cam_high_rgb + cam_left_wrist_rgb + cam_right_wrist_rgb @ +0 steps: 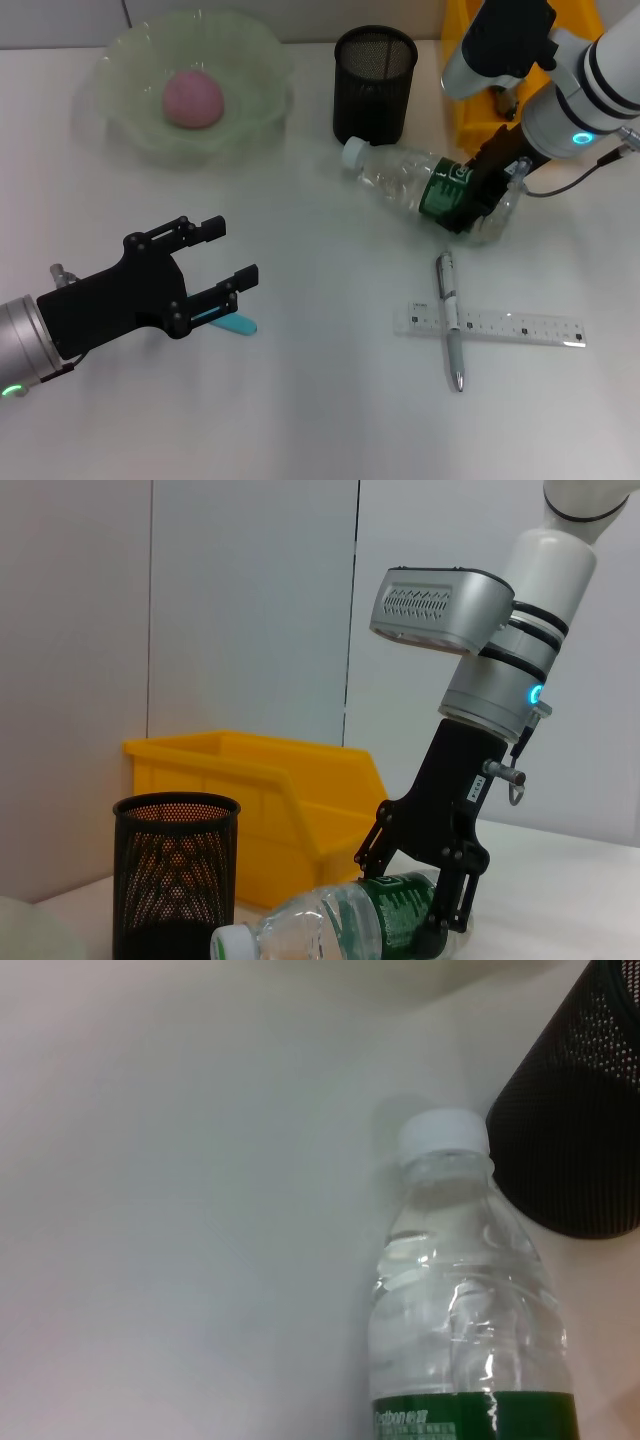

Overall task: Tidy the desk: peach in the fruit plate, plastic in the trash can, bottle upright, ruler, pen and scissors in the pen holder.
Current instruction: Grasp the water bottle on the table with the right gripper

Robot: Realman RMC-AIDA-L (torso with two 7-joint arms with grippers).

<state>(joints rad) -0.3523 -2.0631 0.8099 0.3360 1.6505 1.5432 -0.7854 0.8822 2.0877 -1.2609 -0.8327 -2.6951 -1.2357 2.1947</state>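
Bottle (425,183): lay on its side, cap toward the pen cup (374,84).
Right end effector (478,205): clamped around the bottle's green label.
Left end effector (228,258): fingers apart, far off.

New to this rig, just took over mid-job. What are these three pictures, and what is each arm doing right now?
A two-armed robot at a white desk. The head camera looks down. The right gripper clamps the lying bottle at its green label; the left wrist camera shows that from the side, the right wrist camera from close up. The left gripper hangs open above the scissors. The peach sits in the fruit plate. The pen lies across the ruler. Behind: pen holder, trash can.
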